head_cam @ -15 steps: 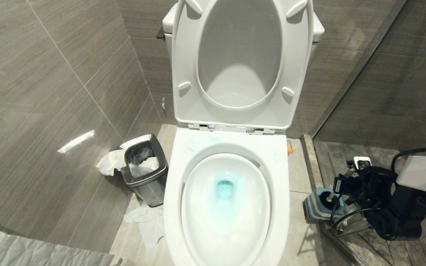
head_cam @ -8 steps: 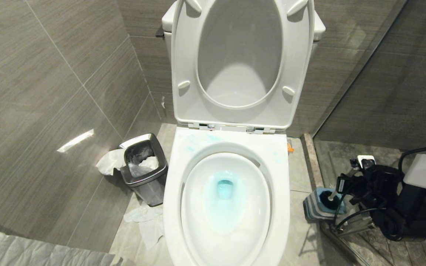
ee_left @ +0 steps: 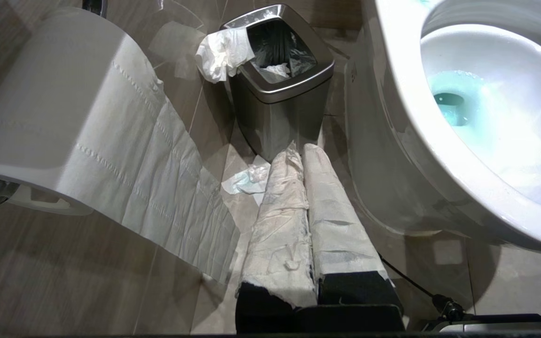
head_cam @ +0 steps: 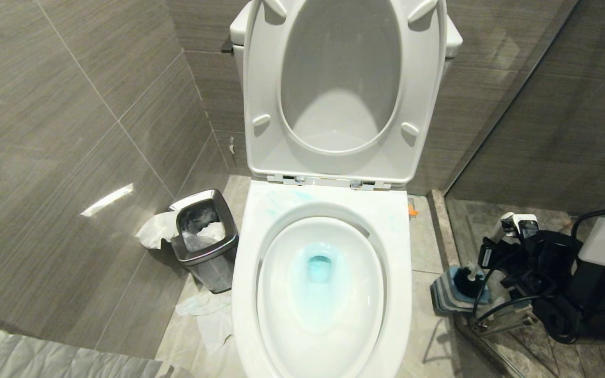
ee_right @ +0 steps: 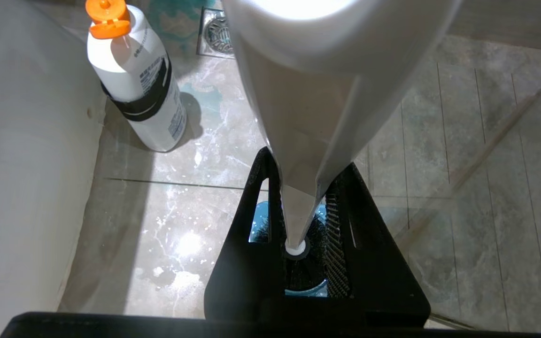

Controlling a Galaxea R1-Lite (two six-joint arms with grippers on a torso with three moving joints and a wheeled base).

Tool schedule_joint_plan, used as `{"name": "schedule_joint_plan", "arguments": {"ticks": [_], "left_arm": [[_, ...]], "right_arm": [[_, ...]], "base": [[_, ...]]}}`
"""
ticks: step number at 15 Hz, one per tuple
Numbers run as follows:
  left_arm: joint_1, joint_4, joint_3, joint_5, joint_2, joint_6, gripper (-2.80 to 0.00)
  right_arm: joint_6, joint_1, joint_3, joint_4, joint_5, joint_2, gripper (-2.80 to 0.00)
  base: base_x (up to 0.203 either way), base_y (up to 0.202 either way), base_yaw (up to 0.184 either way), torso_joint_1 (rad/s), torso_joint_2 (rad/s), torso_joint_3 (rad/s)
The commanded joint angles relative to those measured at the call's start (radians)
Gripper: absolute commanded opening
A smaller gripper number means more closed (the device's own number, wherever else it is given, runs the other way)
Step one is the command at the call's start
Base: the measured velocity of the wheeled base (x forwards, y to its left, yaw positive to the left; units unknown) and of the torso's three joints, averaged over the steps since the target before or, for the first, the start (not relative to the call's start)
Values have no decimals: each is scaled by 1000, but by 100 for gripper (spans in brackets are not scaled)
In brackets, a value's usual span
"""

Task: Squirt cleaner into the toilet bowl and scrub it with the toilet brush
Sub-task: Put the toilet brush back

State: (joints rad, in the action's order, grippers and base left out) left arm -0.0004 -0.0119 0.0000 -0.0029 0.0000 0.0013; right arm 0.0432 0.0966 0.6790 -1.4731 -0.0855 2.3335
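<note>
The white toilet bowl (head_cam: 401, 262) fills the middle of the head view, its seat and lid raised. Turquoise cleaner (head_cam: 319, 268) tints the water, with faint streaks on the back rim. The toilet brush (head_cam: 473, 272) stands on the floor to the bowl's right, its dark bristle head in the blue-topped holder (head_cam: 445, 297). My right gripper (head_cam: 493, 255) is shut on its pale handle (ee_right: 308, 141), looking down onto the bristles (ee_right: 315, 234). My left gripper (ee_left: 301, 152), fingers wrapped in white paper, is shut and empty low beside the bowl (ee_left: 392, 98).
A steel waste bin (head_cam: 205, 239) with tissue hanging out stands left of the bowl, crumpled paper (head_cam: 210, 315) in front of it. A toilet-paper roll (ee_left: 59, 108) hangs by my left arm. A white bottle with an orange cap (ee_right: 134, 80) stands near the holder. A glass partition sill (head_cam: 441, 231) runs rightward.
My right gripper has risen a little with the brush handle, which now leans more upright. The bristle head is still in the holder. The left arm has not moved.
</note>
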Motion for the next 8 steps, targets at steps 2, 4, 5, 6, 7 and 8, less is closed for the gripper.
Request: {"name": "schedule_joint_plan", "arguments": {"ticks": [2,4,5,6,7,8], "left_arm": [[-1,0,2,0,0,0,-280],[0,0,2,0,0,0,-280],[-1,0,2,0,0,0,-280],[0,0,2,0,0,0,-280],[0,0,2,0,0,0,-280],[-1,0,2,0,0,0,-280]], "right_arm": [[0,0,-3,-15,0,-10,0],[0,0,-12,-19,-2,-17,0],[1,0,-23,-19,0,-21,0],[6,0,-30,-21,0,-26,0],[6,0,-30,-21,0,-33,0],[6,0,-40,-20,0,-42,0]], "base": [[0,0,0,0,0,0],[0,0,0,0,0,0],[0,0,0,0,0,0],[0,0,0,0,0,0],[0,0,0,0,0,0],[0,0,0,0,0,0]]}}
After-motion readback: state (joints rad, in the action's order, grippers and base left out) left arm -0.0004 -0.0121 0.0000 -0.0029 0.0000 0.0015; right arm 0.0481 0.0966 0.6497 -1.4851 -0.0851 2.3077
